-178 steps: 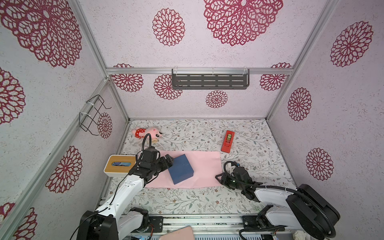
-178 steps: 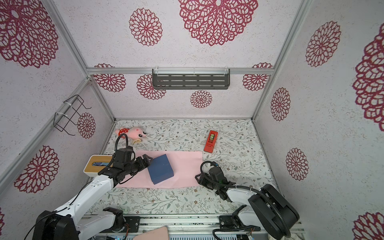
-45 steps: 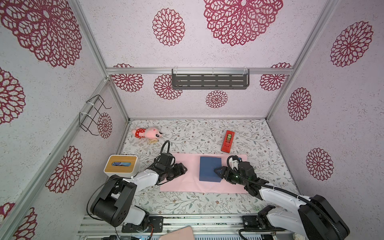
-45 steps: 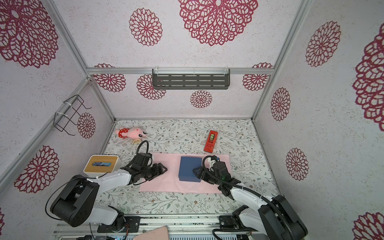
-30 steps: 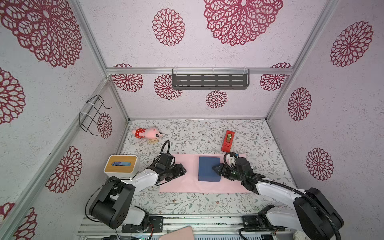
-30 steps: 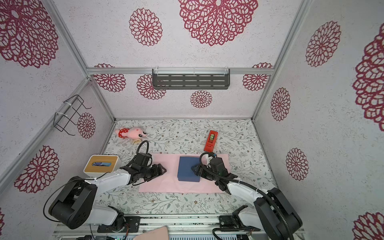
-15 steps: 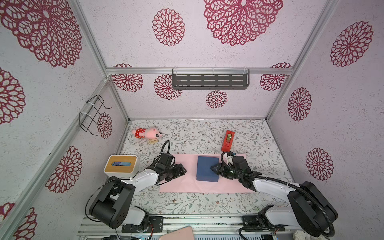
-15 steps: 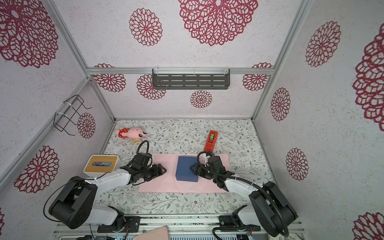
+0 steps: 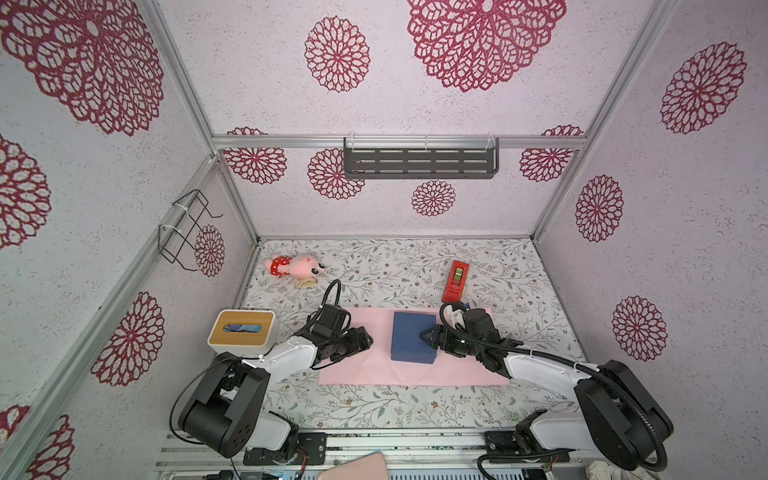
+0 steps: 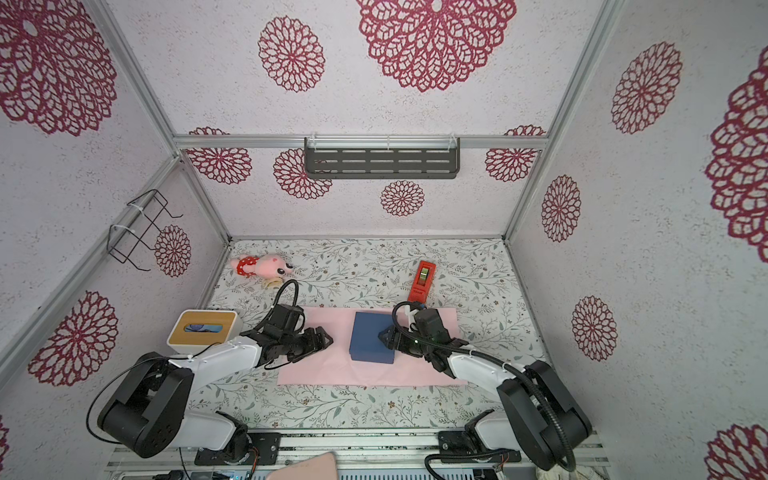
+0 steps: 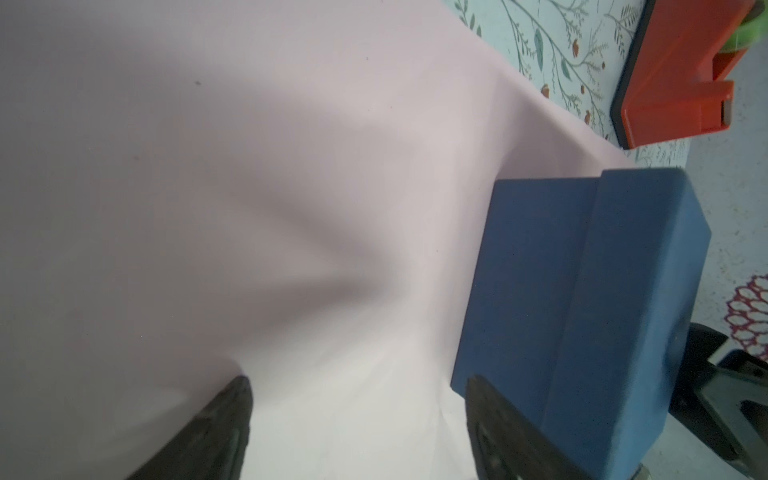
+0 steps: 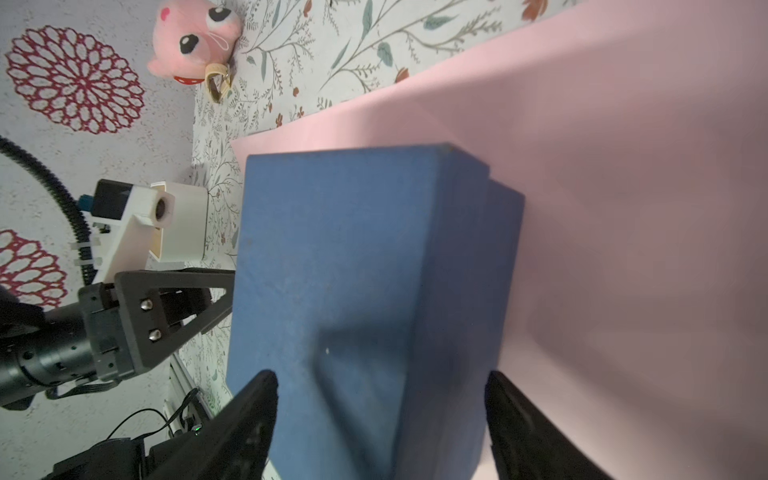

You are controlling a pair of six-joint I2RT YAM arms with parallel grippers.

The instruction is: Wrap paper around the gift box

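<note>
The navy gift box (image 9: 411,340) (image 10: 370,340) stands on the pale pink paper (image 9: 374,370), which lies flat on the floral table. My right gripper (image 9: 427,334) is open at the box's right side. In the right wrist view one of its fingers (image 12: 253,415) is over the box's top face (image 12: 332,249) and the other sits beside the box over the paper (image 12: 623,166). My left gripper (image 9: 366,337) (image 11: 357,399) is open and empty, low over the paper (image 11: 249,166), a short way left of the box (image 11: 582,311).
A red tape dispenser (image 9: 456,281) lies just behind the paper's right end. A white tissue box with a wooden top (image 9: 242,332) stands at the left wall. A pink plush toy (image 9: 295,266) lies at the back left. A grey shelf (image 9: 419,162) hangs on the back wall.
My right gripper has pushed the gift box a little to the left along the paper. The right gripper's jaws have widened a lot; the left gripper's have narrowed slightly. The left arm has moved down and to the right.
</note>
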